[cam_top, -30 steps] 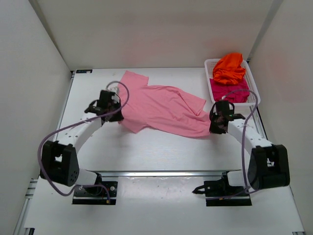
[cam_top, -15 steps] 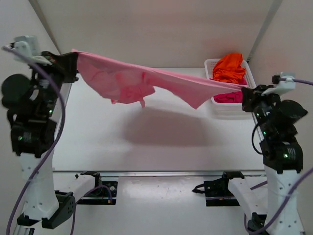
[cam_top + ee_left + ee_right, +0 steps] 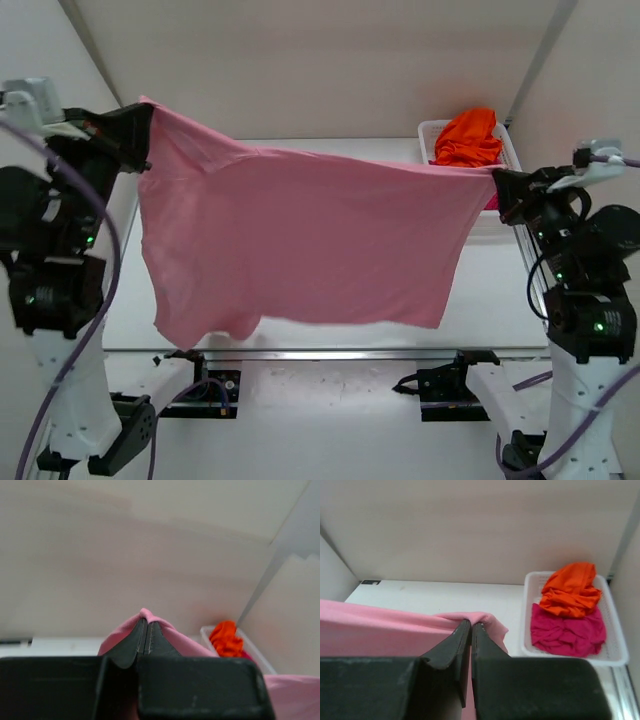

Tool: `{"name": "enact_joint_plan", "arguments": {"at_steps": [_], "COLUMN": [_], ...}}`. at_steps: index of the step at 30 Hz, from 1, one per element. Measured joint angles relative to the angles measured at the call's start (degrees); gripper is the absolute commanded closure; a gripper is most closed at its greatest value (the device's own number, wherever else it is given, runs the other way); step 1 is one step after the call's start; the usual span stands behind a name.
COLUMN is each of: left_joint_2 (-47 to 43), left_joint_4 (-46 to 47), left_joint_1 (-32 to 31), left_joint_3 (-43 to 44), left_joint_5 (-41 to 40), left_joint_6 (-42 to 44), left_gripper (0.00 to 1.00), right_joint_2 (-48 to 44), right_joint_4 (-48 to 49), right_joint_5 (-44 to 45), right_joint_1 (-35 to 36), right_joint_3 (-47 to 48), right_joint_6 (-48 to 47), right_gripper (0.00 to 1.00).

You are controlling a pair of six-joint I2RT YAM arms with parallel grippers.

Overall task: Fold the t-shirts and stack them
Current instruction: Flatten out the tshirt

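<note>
Well, I count three soft plain shirts, pink shirt (image 3: 300,240) hanging smooth and spread above the table (image 3: 488,292), left gripper (image 3: 146,128) and right gripper (image 3: 497,187) both clamped on its top corners, orange shirt (image 3: 468,138) and magenta shirt (image 3: 567,632) crumpled in one white mesh basket (image 3: 526,615)

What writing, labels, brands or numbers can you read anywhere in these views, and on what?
None can be read.
The pink shirt, orange shirt, magenta shirt and basket are all plain.
The left gripper and right gripper show no markings.
</note>
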Motion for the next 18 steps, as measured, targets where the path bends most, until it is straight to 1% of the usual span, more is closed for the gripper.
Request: {"name": "enact_joint_plan", "arguments": {"at_steps": [2,4,6,9,11,13,15,18], "left_joint_2": [0.5,1.6,4.8,13.8,21.5,29.7,37.0,43.9], "left_joint_4": [2.2,4.1,4.2,3.6,1.1,-1.5,-4.2,-6.3], "left_joint_1": [1.8,2.8,2.3,0.7,0.3,0.6,1.4,2.6], "left_joint_3": [-6.3,-13.7,-19.0,-19.9,-16.1,-8.2,2.2,16.5], "left_joint_5": [2.0,3.4,3.4,1.9,1.3,1.3,1.4,0.9], "left_joint_6": [-0.7,-1.3,-1.2,-0.1,1.2,2.2,2.9,3.3], "left_gripper": [1.0,1.0,1.0,1.0,1.0,1.0,1.0,1.0], "right_joint_2": [1.3,3.8,8.5,19.0,27.1,34.3,41.1,47.4], "right_joint_4": [2.9,5.1,6.5,8.1,8.0,7.1,4.6,2.9], "right_joint_5": [-2.2,-3.1,-1.3,-0.3,-0.3,0.2,0.9,1.8], "right_joint_1": [-0.5,0.5,4.4,9.2,10.7,11.3,11.7,11.9], "right_joint_3": [-4.4,-9.0,-12.3,-12.3,-10.2,-5.8,2.6,15.3], "right_joint_6": [1.2,2.2,2.6,2.6,2.4,1.8,0.9,-0.6], "right_gripper": [1.0,1.0,1.0,1.0,1.0,1.0,1.0,1.0]}}
